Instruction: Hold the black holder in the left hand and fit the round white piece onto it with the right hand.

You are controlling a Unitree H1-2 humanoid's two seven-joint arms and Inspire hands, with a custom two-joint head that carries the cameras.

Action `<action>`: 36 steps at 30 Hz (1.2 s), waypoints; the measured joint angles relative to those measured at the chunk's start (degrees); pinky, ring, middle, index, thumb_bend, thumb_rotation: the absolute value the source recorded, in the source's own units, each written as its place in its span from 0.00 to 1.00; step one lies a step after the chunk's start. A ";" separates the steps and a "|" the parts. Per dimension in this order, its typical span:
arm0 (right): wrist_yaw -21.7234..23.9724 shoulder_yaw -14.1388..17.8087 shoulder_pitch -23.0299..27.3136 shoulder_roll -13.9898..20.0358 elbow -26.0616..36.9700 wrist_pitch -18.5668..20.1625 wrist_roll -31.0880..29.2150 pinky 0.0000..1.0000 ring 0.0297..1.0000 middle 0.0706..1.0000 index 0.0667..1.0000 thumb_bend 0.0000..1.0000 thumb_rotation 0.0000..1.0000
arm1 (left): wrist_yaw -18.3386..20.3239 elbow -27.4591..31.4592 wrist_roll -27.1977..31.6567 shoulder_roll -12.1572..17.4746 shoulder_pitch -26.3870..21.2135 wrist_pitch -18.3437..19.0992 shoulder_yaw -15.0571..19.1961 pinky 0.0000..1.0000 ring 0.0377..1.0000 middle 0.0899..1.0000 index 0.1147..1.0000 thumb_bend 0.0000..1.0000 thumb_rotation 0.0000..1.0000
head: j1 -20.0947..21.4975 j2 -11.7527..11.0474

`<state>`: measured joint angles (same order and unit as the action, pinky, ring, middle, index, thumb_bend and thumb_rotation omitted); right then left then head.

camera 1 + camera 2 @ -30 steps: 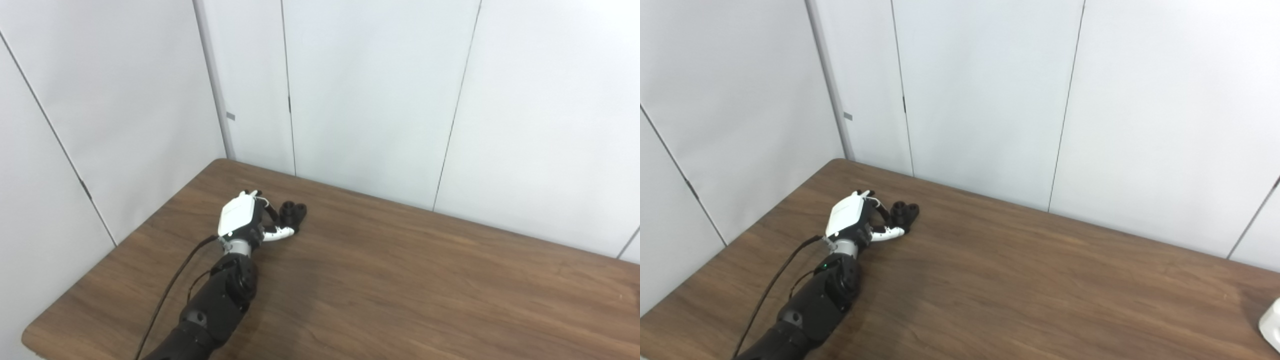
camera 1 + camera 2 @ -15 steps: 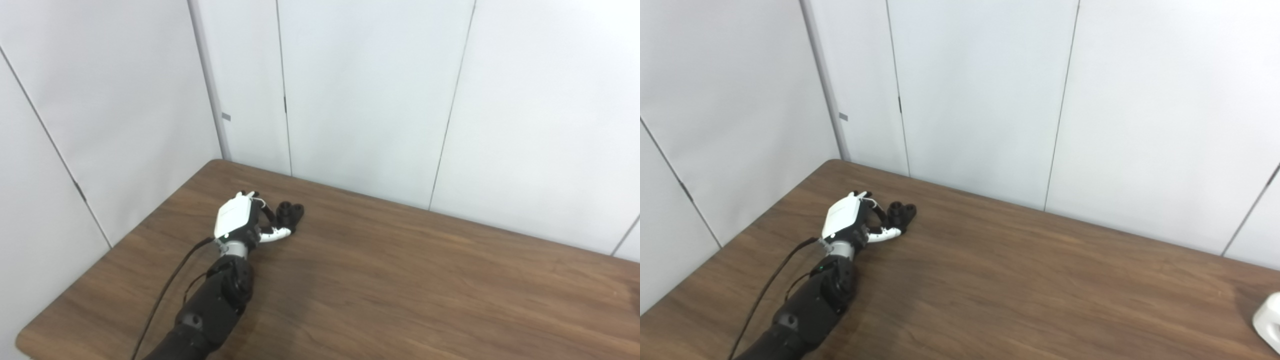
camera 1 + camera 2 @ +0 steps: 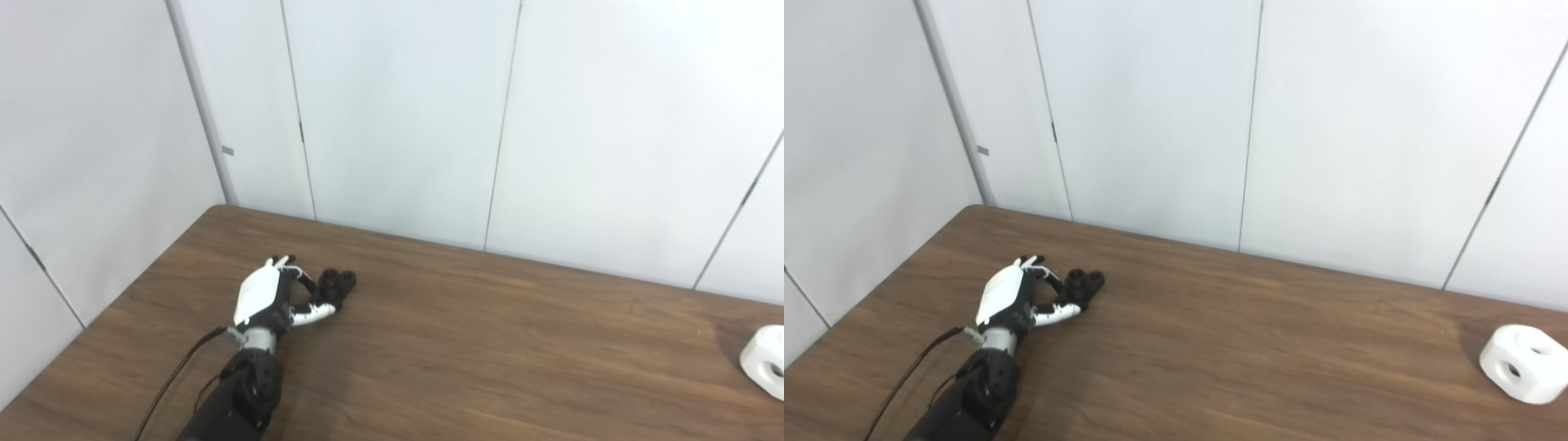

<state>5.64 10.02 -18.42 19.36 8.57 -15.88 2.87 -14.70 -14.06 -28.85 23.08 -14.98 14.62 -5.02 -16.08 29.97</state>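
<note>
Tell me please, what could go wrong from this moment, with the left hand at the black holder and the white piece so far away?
1. The left hand curls around the black holder on the table, but a firm hold is not clear; lifting now might let it slip or roll.
2. The white piece sits near the picture's right edge, and the right hand is not in view; a clumsy reach could push it away.

Table (image 3: pixel 1274 343) wood-grain, matt; white piece (image 3: pixel 1524 372) smooth plastic.
</note>
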 measured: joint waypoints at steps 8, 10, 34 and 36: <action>-0.63 -0.16 0.83 -1.83 1.31 2.53 0.82 1.00 1.00 1.00 1.00 0.36 0.79 | 5.54 10.61 -0.35 -2.49 4.81 -0.02 -2.73 1.00 0.99 0.92 0.41 0.52 0.05 | 2.99 0.61; -1.01 -0.17 0.98 -2.59 1.58 2.70 1.12 1.00 1.00 1.00 1.00 0.28 0.73 | 6.51 12.33 -0.74 -3.31 5.67 -0.04 -3.47 1.00 1.00 0.92 0.41 0.52 0.05 | 3.25 0.70; -2.21 1.95 5.84 -3.76 3.19 3.63 4.58 1.00 1.00 1.00 1.00 0.27 0.30 | 13.14 25.95 -7.84 -6.41 15.87 -5.49 -11.66 1.00 1.00 0.91 0.41 0.52 0.05 | 11.33 2.99; -2.48 2.22 6.45 -3.58 3.16 3.63 5.20 1.00 1.00 1.00 1.00 0.30 0.39 | 13.16 25.97 -8.53 -6.83 16.20 -6.42 -11.99 1.00 0.99 0.90 0.41 0.52 0.05 | 12.04 3.16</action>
<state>3.16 12.24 -11.97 15.78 11.73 -12.25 8.07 -1.55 11.90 -37.38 16.25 1.22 8.20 -17.01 -4.05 33.13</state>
